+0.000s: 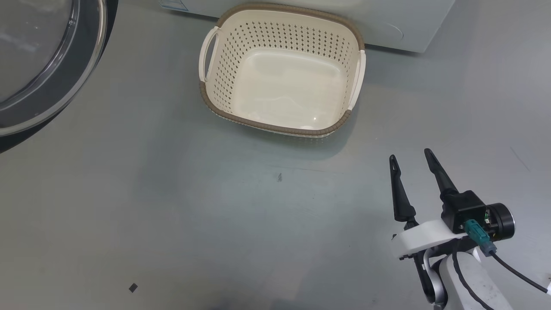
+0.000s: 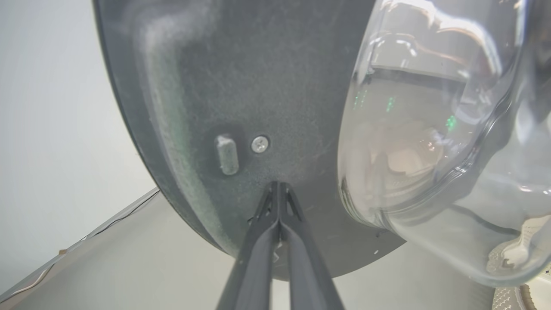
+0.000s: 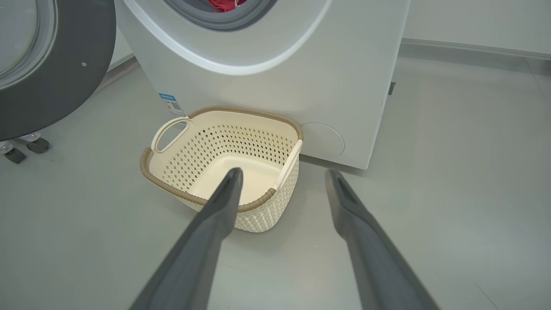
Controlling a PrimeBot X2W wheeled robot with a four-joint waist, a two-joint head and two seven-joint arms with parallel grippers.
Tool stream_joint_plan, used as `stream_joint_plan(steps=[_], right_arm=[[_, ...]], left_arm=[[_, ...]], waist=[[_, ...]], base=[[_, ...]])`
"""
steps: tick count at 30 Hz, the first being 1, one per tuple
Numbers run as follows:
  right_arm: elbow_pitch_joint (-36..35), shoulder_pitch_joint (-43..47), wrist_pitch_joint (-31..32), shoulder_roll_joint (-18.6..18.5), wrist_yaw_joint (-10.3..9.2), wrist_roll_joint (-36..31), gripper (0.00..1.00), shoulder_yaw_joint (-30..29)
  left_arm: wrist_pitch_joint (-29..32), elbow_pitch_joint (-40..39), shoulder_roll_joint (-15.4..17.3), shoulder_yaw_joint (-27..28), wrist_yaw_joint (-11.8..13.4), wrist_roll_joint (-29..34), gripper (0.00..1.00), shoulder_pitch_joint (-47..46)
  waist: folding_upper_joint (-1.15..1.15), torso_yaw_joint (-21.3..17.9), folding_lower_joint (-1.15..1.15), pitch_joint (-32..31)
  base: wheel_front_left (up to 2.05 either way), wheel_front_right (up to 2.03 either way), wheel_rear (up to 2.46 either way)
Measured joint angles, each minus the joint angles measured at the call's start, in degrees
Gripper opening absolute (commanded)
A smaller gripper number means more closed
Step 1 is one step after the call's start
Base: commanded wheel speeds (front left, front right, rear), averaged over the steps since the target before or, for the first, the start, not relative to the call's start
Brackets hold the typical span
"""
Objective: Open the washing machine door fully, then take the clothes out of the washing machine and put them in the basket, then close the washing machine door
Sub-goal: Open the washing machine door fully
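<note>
Head view, right gripper (image 1: 410, 155) splayed and empty, below and right of the basket (image 1: 215, 107) beside the washing machine (image 1: 404, 26), left wrist view, left gripper (image 2: 279, 189) pinched together, tips at the dark inner face of the washing machine door (image 2: 206, 86), right wrist view, red clothes (image 3: 221, 4) in the drum (image 3: 254, 15).

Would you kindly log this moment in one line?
round black-rimmed glass door: open; left end effector: shut, tips at door; right end effector: open, empty; cream perforated basket: empty; red clothes: inside white washing machine

Those bright red clothes (image 3: 221, 4) at 12 o'clock get chopped by the edge; print on the small blue label (image 3: 170, 103) is unreadable.
</note>
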Motion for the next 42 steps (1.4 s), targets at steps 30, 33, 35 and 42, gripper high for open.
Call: stream_joint_plan(steps=[30, 33, 35, 42], right_arm=[[1.76, -1.35, 0.01, 0.3, 0.11, 1.03, 1.0, -0.79], [2.22, -1.2, 0.01, 0.36, 0.62, 1.71, 1.0, -1.12], [2.35, -0.86, 0.01, 0.42, 0.66, 2.18, 1.0, -1.18], [2.11, -0.24, 0.01, 0.6, 1.63, 3.37, 1.0, -1.2]], left_arm=[[-1.56, 3.38, -3.15, -6.72, -0.73, 3.97, 0.0, -2.97], [-1.57, 1.78, -3.78, -6.91, -0.74, 4.25, 0.0, -2.7], [-1.57, 0.52, -4.21, -7.17, -0.74, 4.81, 0.0, -2.16], [-1.71, -4.17, -5.99, -9.47, -0.74, 5.49, 0.0, 2.68]], waist=[[0.0, -0.35, 0.0, -4.98], [0.0, -0.51, 0.0, -6.51], [0.0, -0.67, 0.0, -7.6], [0.0, -1.91, 0.0, -11.51]], base=[[0.0, 0.0, 0.0], [0.0, 0.0, 0.0], [0.0, 0.0, 0.0], [0.0, 0.0, 0.0]])
